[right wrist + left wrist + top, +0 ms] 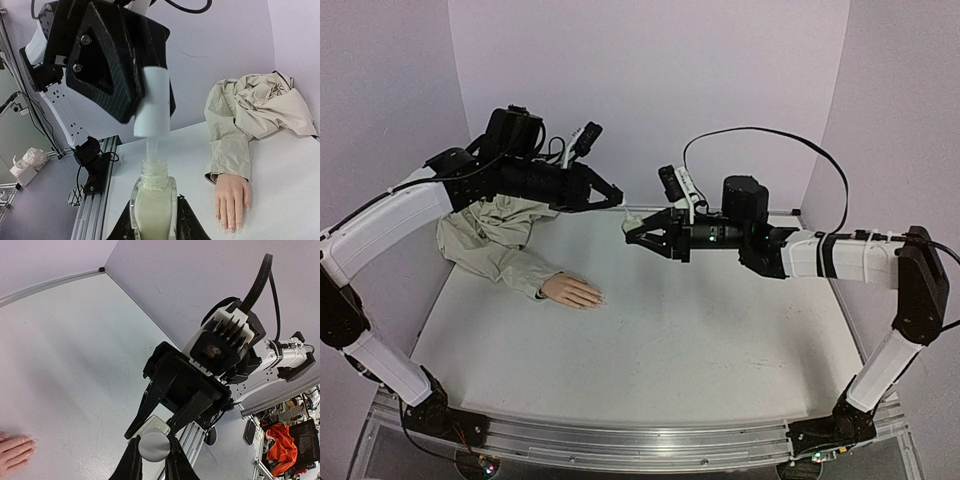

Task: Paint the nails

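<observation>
Nails point(232, 229): sit at fingertips of peach mannequin hand point(572, 291); too small to read any coat on them. Mannequin hand: lies flat, palm down, on white table point(700, 340), left of centre, fingers pointing toward right side. Wrist: disappears into beige sleeve point(495, 240), bunched in a heap toward back left corner. Behind mannequin hand and well apart from it, in mid-air near back edge of table: two grippers tip to tip. Right gripper point(155, 227): clamped on small bottle point(152, 200) of pale creamy liquid, neck open and pointing out past fingertips. Left gripper point(152, 462): clamped on white cap point(152, 102), held just beyond bottle neck, roughly in line with it, slightly tilted, not touching glass. Thin brush stem point(151, 148): runs from cap into neck; bristles hidden inside. Left wrist view: shows cap end-on as pale disc between dark fingers, right gripper just beyond.
</observation>
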